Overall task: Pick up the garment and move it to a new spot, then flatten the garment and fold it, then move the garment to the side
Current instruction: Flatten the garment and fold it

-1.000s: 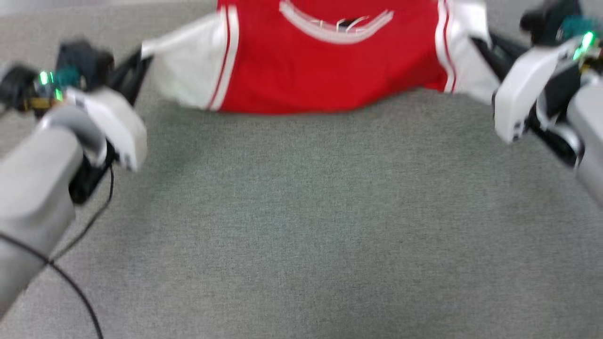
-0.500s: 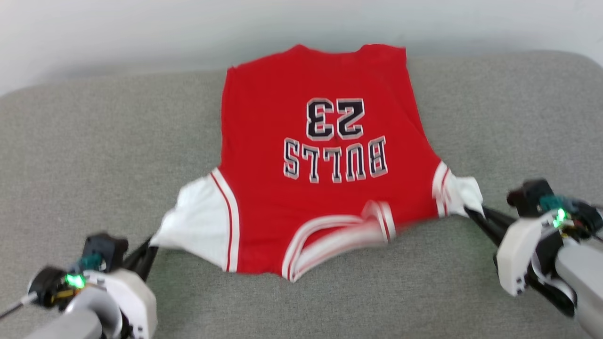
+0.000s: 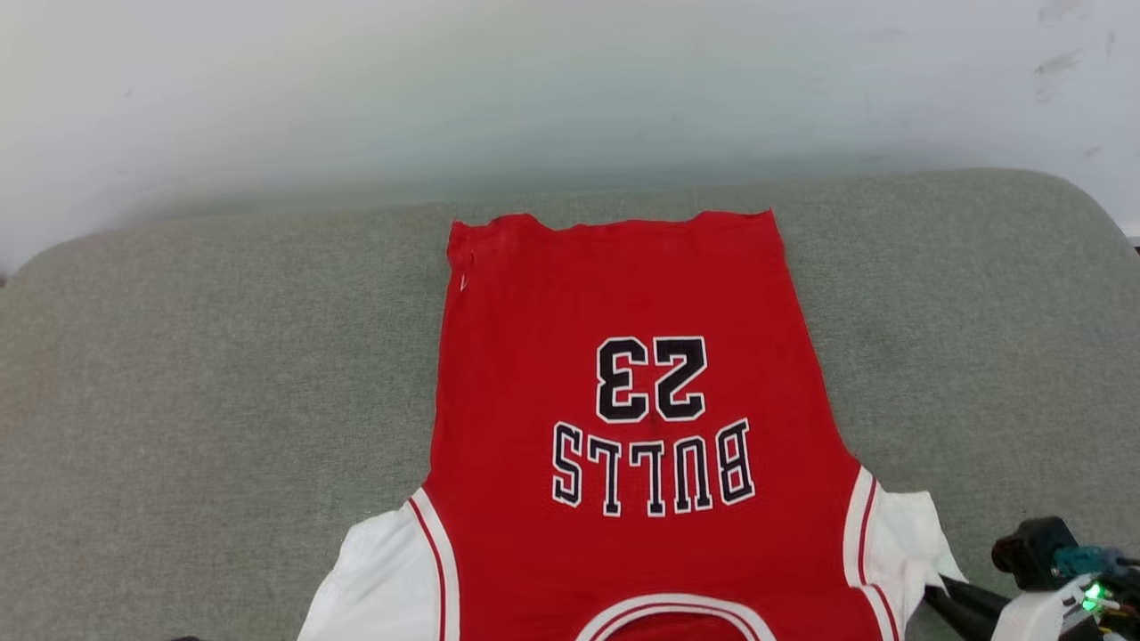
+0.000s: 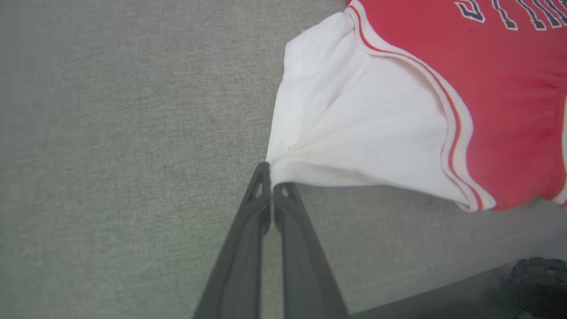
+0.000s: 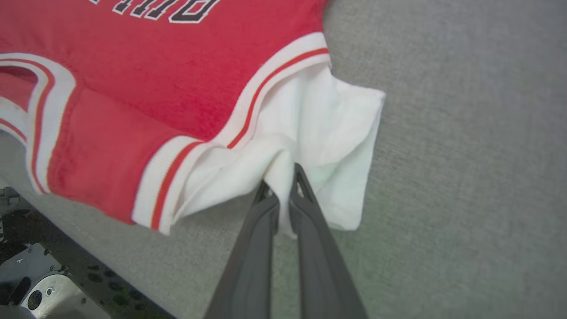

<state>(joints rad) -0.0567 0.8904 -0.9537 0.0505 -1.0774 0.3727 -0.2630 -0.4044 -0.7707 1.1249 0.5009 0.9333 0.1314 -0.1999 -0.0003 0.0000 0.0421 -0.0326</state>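
on the grey cushion (image 3: 178,356), against a white wall (image 3: 534,89): garment (image 3: 623,294) lies print side up, body spread mostly flat, roughly centred left to right. hem (image 3: 614,221) is at the far end near the wall. collar (image 3: 677,610) is at the near end, cut off by the bottom edge of the head view. print (image 3: 655,427), black with white outline, reads upside down from the head camera.

left pincer (image 4: 271,177): fingers pressed together, nipping the outer corner of the left sleeve (image 4: 354,128). creases fan out from the pinch point across the white cloth. a shadow lies under the sleeve's near edge. striped trim runs where the sleeve meets the red body.

right pincer (image 5: 283,177): fingers closed on a bunched fold of the right sleeve (image 5: 336,115), with a strip of white cloth caught between them and showing below the tips. this sleeve is crumpled, and one flap lies out flat on the cushion beside the fingers. from the head view this pincer sits at the lower right, tips at the sleeve edge, with a green light (image 3: 1091,595) lit on the wrist.

both sleeves lie close to the near edge of the cushion. below that edge, the right wrist view shows a grey metal plate (image 5: 35,283).
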